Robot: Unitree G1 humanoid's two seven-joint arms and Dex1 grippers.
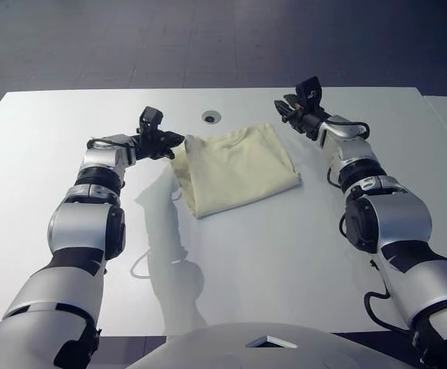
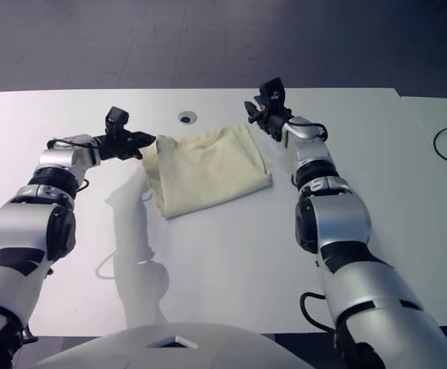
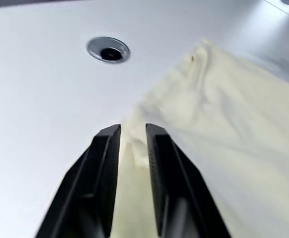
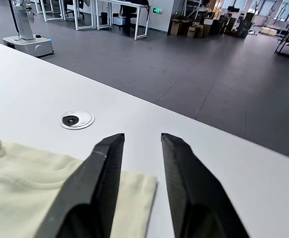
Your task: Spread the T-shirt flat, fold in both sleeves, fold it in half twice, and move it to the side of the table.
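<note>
1. The T-shirt (image 1: 235, 169), pale yellow, lies on the white desk (image 1: 285, 254) towards its far middle. It sits just beside the round cable port (image 1: 211, 117) and well apart from either desk side.
2. It's no longer spread out. We see a compact, roughly rectangular stack w/ sleeves tucked away and doubled edges along the near-left side. We judge the sleeve folds and at least one halving are done. That leaves a last fold and/or the move to the side.
3. Handling: thin, soft, light cloth w/ no stiffness.
   - It'll sag and drape from any hold.
   - Layers can slide over each other or peel open if only the top ply is pinched.
   - The smooth desk should let it slide easily, though dragging may ruck the lower layers.
4. Where to hold: at corners, taking all plies together, and pref. two corners of one edge at once so the stack stays square.
5. The left fingers (image 3: 107, 148) are at the far-left corner. They stand close together w/ no cloth held in the narrow gap and are opening, so we take them as having just let go of that corner.
6. The right fingers (image 4: 107, 163) hover over the far-right corner. They are moderately apart w/ nothing between them and aren't touching the cloth.
7. Risk: a one-sided pull on the left would skew or unfold the stack.
</note>
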